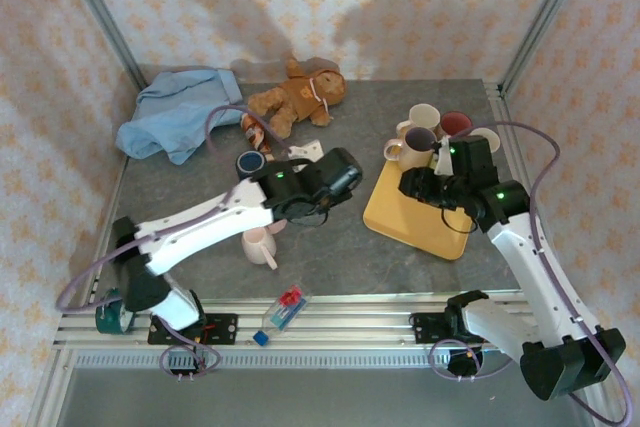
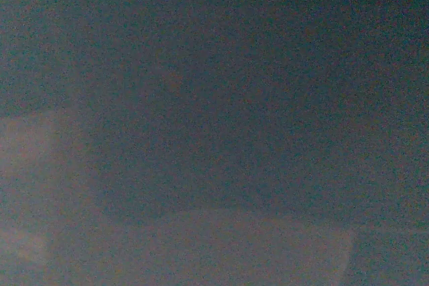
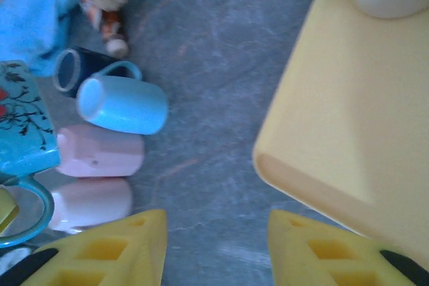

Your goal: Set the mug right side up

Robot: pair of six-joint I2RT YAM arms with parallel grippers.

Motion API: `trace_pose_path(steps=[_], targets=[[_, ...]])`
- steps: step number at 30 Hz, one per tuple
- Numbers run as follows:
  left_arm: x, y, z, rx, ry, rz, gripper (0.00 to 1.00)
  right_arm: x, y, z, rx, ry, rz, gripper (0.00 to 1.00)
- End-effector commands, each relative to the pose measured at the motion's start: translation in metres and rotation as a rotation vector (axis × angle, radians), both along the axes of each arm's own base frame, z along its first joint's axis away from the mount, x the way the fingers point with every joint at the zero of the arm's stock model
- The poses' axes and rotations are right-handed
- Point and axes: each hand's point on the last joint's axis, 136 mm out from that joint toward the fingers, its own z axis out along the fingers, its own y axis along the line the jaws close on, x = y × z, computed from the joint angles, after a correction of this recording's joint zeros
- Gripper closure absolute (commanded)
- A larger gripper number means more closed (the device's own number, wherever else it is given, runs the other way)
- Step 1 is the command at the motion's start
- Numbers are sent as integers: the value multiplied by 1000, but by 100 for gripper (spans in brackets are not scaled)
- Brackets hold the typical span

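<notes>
A teal mug (image 3: 21,122) with a dark branch pattern hangs at the left edge of the right wrist view, tipped, its handle (image 3: 30,209) looping below. A yellow fingertip (image 3: 4,209) of my left gripper (image 1: 300,209) rests against it, so that gripper looks shut on the mug. The left arm hides this mug from above, and the left wrist view is dark and blurred. My right gripper (image 3: 216,222) is open over the yellow tray (image 3: 348,118).
A dark blue mug (image 3: 72,68), a light blue mug (image 3: 124,104) and two pink mugs (image 3: 100,154) stand on the table. Several upright mugs (image 1: 422,119) stand by the tray's far end. A teddy bear (image 1: 298,95) and blue cloth (image 1: 178,112) lie behind.
</notes>
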Motion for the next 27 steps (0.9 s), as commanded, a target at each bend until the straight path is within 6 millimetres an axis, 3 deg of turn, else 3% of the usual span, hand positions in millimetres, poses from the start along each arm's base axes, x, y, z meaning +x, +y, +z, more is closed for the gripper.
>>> trace_pose_path(steps=[1, 14, 21, 27], targets=[[18, 14, 53, -12, -265, -91, 100, 6, 18, 47, 206, -56, -21, 56], [9, 39, 166, -276, -758, -445, 100, 27, 67, 131, 655, -166, 88, 54], [23, 48, 205, -372, -866, -490, 100, 38, 94, 168, 788, -229, 156, 51], [39, 46, 227, -445, -916, -510, 100, 44, 113, 186, 842, -281, 200, 52]])
